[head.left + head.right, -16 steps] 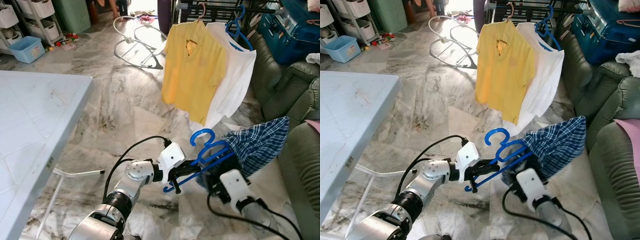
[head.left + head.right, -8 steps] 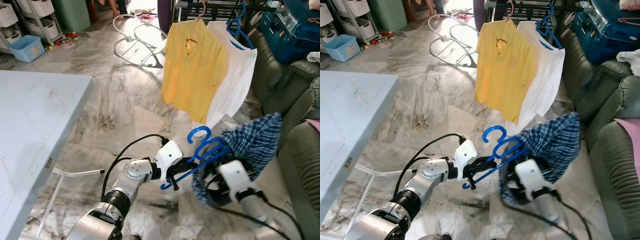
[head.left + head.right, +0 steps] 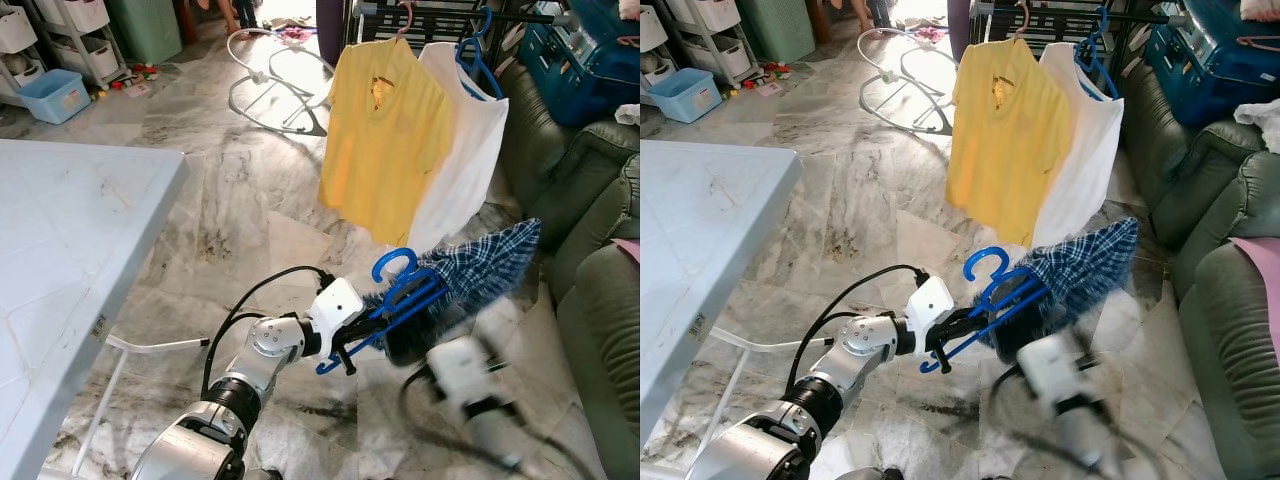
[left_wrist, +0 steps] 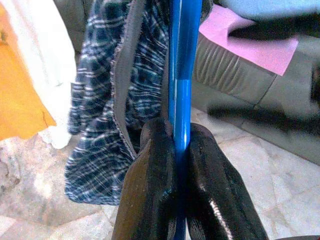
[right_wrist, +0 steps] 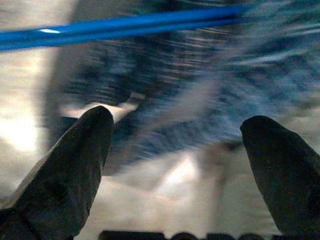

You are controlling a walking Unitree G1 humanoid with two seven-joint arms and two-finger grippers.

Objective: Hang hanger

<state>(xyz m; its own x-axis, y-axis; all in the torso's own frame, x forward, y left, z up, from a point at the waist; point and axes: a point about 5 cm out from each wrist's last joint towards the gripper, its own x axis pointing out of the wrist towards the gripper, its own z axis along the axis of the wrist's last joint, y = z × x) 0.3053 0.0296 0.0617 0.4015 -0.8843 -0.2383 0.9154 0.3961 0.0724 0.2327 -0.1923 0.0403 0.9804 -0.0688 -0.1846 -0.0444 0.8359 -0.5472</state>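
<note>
**Hanger in hand, not yet on the rack**

Left gripper point(image 4: 179, 150) has its two black fingers clamped tight on the bar of the blue plastic hanger point(image 3: 385, 300), which carries a blue-and-white plaid cloth garment point(image 3: 478, 265). Hanger is held low, above the marble floor point(image 3: 240, 190), near but below the dark metal drying rack point(image 3: 1060, 12). A yellow shirt point(image 3: 385, 150) and a white shirt point(image 3: 462, 150) are hung there already. So: pickup done. Left to do, by my read: raise the hanger, carry it to the rail, hook it on, release.

Right gripper point(image 5: 177, 150) has its fingers wide apart, holding nothing; it points at the plaid cloth just under the hanger bar.

View differences: head views give the layout, with rack, grey-green sofa point(image 3: 590, 200) and pale blue table point(image 3: 60, 230), but the right arm is smeared by blur. Left wrist view confirms the pinch on the bar, which is hard to judge from the head views. Right wrist view shows the spread fingers clearly, though the cloth is blurred.
</note>
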